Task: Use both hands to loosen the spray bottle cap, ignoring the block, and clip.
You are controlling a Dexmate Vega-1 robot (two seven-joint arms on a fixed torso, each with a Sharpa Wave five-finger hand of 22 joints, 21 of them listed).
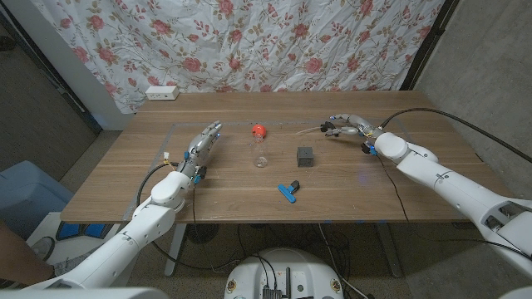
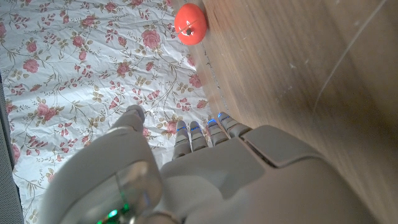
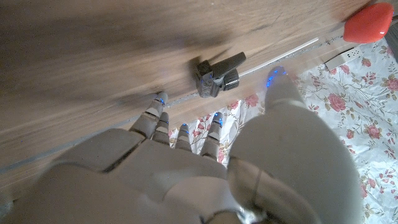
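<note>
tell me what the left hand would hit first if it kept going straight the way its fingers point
Probably nothing on the table. The left hand points up and slightly right across bare wood toward the far edge; the spray bottle's red cap lies off to the right of that line, though depth is hard to judge.

The clear spray bottle (image 1: 260,149) was too faint to trace below its red cap (image 1: 258,130). My right wrist view cut that cap at the edge.
</note>
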